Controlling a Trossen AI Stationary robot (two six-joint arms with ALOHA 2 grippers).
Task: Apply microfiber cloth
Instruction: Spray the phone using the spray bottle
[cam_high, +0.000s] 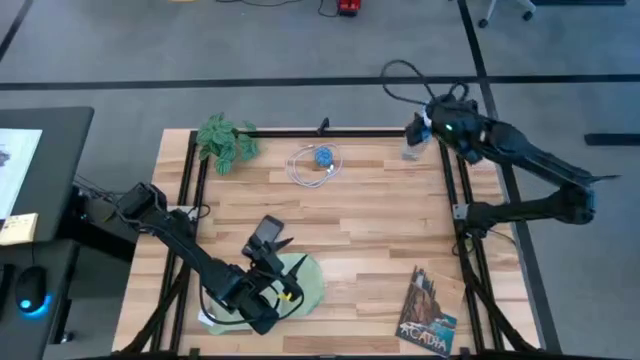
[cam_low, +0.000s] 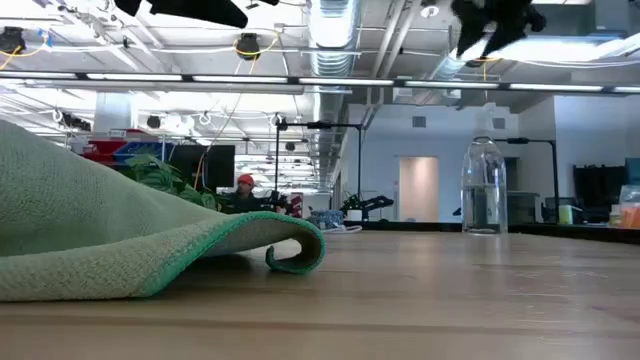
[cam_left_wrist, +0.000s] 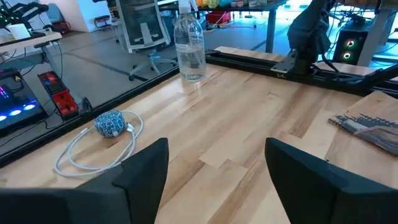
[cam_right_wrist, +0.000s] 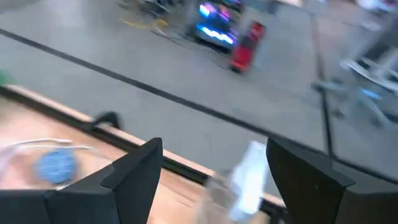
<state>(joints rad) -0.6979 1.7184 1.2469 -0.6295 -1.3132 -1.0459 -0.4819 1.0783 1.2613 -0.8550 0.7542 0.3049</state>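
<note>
Microfiber cloth lies bunched at lower centre of the tabletop; our left gripper hovers there, jaws spread, probably positioning. Right gripper moves in on the bottle at upper right, jaws spread.

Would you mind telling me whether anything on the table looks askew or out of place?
The microfiber cloth lies rumpled, not flat, its edge curled under beside the phone. Nothing looks spilled or damaged.
</note>
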